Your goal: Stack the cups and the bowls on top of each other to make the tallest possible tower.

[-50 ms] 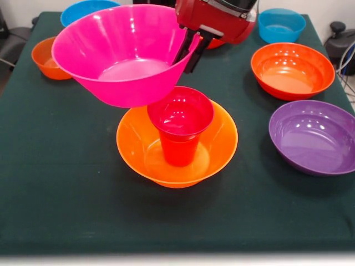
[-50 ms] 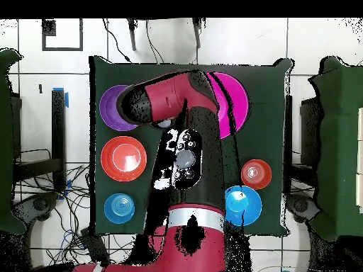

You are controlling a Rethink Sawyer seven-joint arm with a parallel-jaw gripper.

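Green table (image 1: 66, 188): cup (image 1: 180, 124) upright in yellow-orange bowl (image 1: 222, 138).

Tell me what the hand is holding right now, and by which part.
The hand holds the large pink bowl by its rim, on the side nearest the arm, fingers clamped over the edge. The bowl hangs tilted above the red cup.

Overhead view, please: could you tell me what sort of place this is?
Probably a robotics lab: a table under dark green cloth on a tiled floor, loose cables alongside, and a red arm over it.
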